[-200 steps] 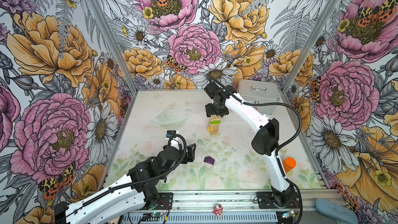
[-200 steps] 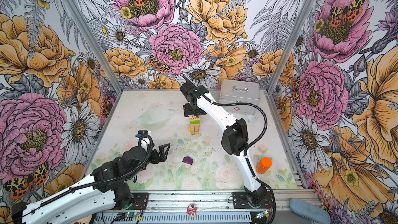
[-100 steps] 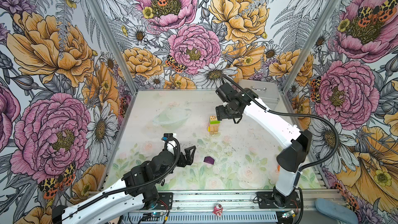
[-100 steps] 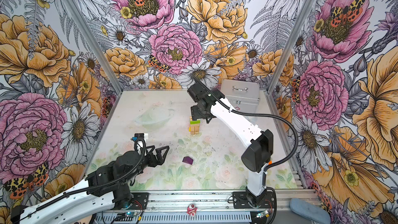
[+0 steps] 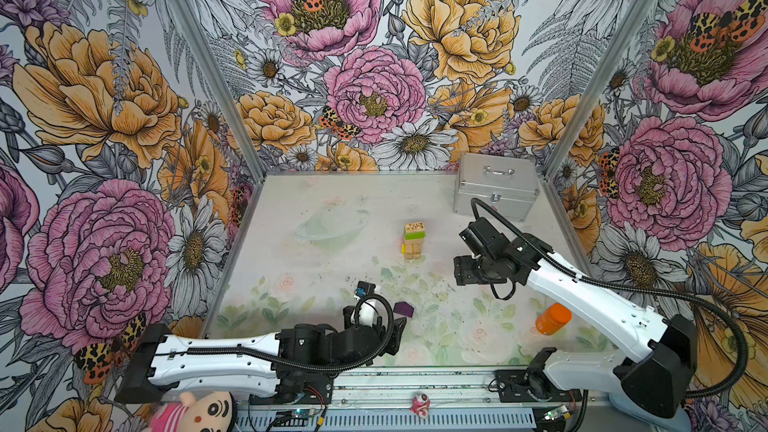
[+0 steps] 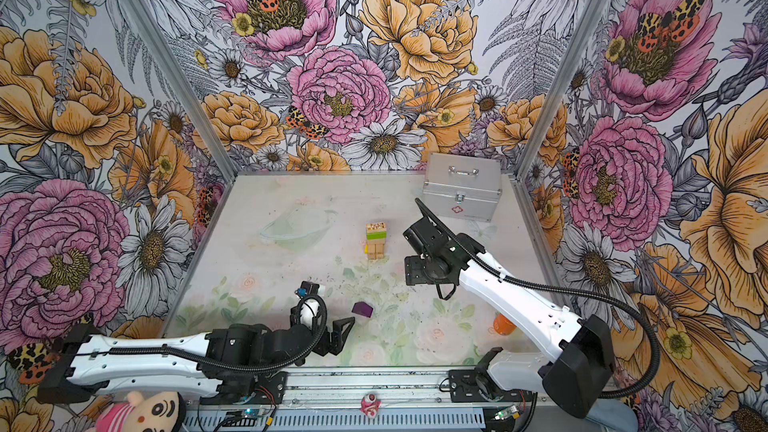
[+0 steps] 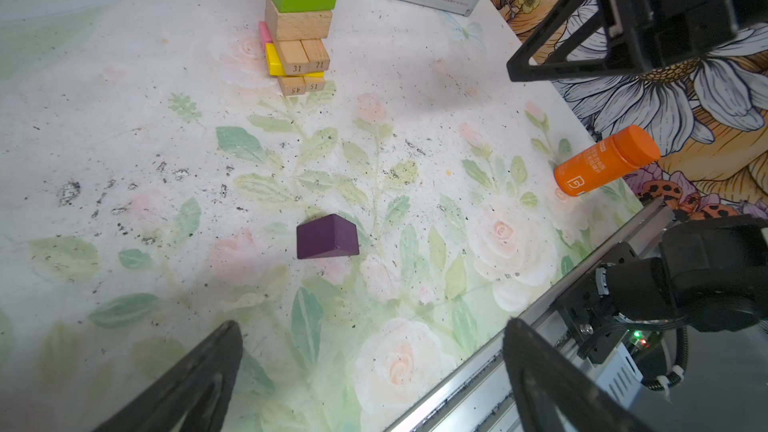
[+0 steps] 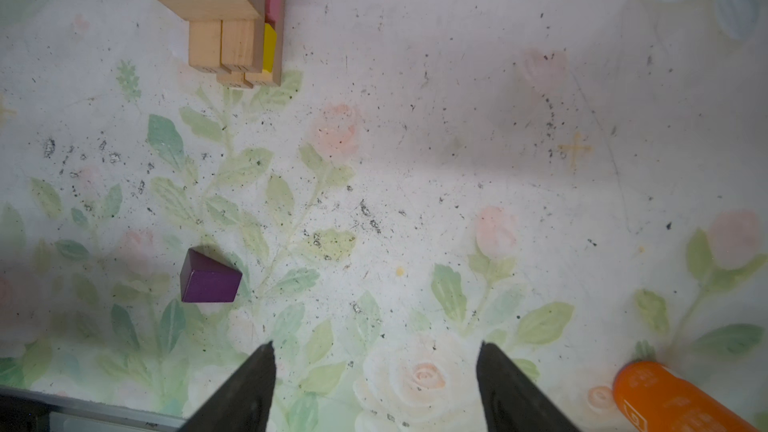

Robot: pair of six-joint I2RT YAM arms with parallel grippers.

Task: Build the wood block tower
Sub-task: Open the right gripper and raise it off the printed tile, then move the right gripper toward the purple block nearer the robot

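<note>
Though cut off at the top in wrist views, can place tower (image 5: 414,241) mid-table, probably tan-capped. Purple block (image 5: 404,308) loose, well apart. Left gripper (image 7: 370,376), right gripper (image 8: 374,384): jaws apart, empty.

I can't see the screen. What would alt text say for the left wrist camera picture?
A dark purple block with a sloped top lies alone on the flower-printed table, ahead of the left gripper, whose jaws stand open. Beyond it stands the tower of tan, yellow, pink and green blocks; an orange bottle is off to one side.
</note>
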